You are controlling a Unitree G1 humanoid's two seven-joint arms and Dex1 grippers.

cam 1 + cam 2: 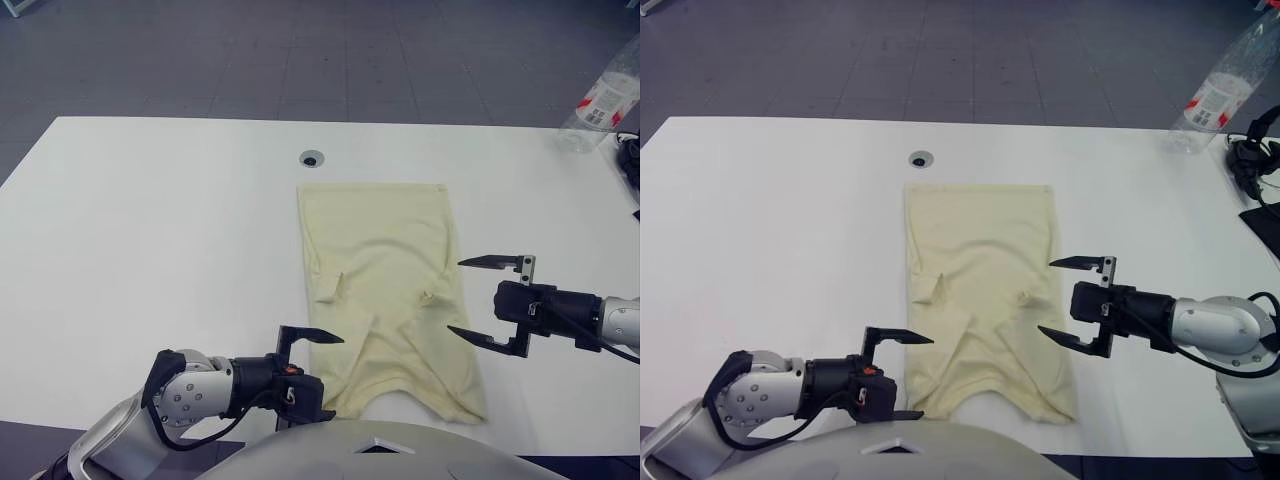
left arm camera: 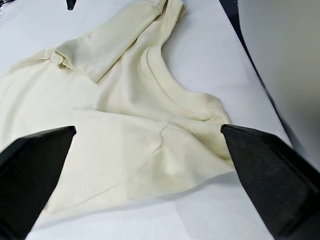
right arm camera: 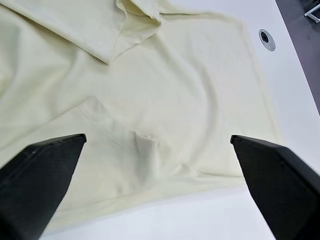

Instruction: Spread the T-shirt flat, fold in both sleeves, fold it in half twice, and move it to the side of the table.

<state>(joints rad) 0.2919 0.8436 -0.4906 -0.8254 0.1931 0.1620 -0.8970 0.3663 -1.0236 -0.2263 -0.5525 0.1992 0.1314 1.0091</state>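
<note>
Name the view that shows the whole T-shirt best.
The left eye view: the T-shirt lies on the table with its full outline showing, sleeves folded in. The right eye view shows the same. Each wrist view shows part of the cloth close up.

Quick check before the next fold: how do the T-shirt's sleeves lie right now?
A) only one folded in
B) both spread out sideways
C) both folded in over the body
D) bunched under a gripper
C: both sleeves are turned in onto the T-shirt, which lies as one long strip on the table.
</note>
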